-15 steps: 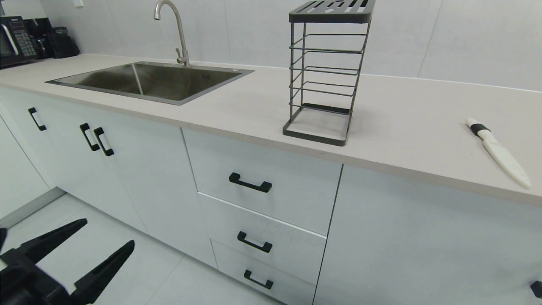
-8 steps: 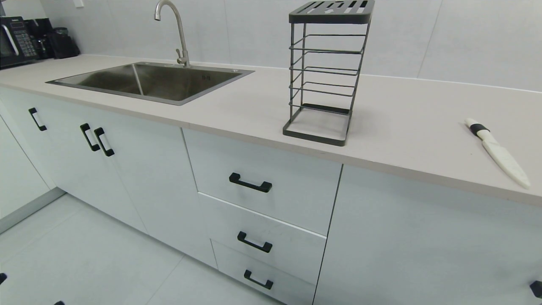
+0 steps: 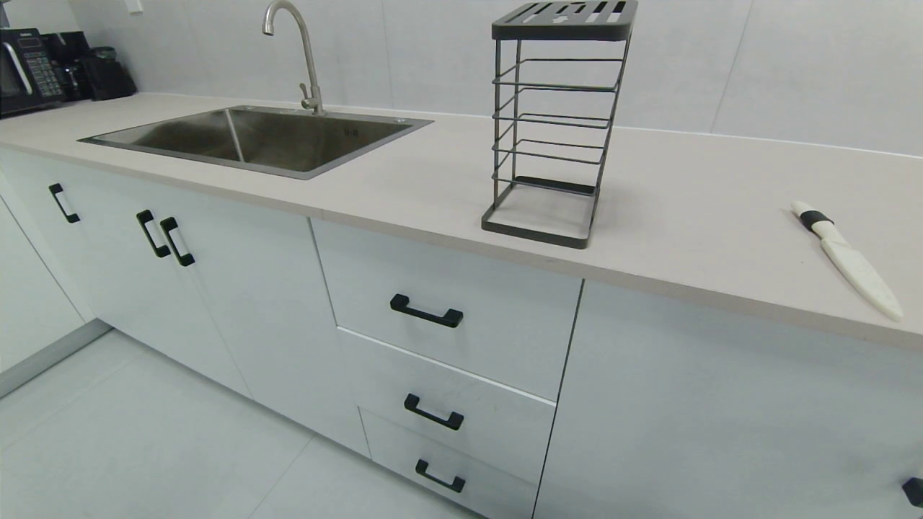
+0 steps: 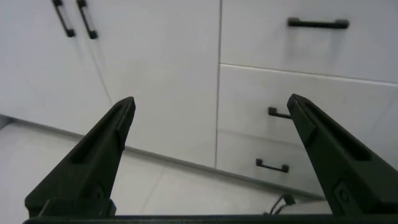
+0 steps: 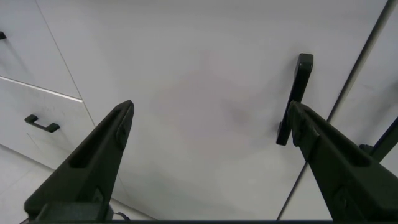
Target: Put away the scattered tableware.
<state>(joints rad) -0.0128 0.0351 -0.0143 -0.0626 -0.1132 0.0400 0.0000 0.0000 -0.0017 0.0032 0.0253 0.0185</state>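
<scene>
White, with a black band round its handle, the knife [image 3: 847, 259] lies flat on the pale bench [image 3: 692, 180] at the robot's right, its pointed end towards the front edge and its handle towards the wall. It touches nothing else. Well apart from it, nearer the middle of the bench, stands a black wire rack [image 3: 555, 130], upright, with a slotted top plate and open tiers below. Further to the left a steel sink [image 3: 180, 153] is set into the bench, a curved tap [image 3: 292, 50] rising behind it, and a dark appliance [image 3: 25, 68] sits in the far left corner.

The left end effector [image 4: 211, 102] is released, its two black fingers spread wide with nothing between them; it faces the white cabinet front, where a black drawer handle [image 4: 317, 24] runs level. The right end effector [image 5: 211, 106] is likewise spread wide and holds nothing, facing a plain cabinet door with an upright black door handle [image 5: 297, 96]
</scene>
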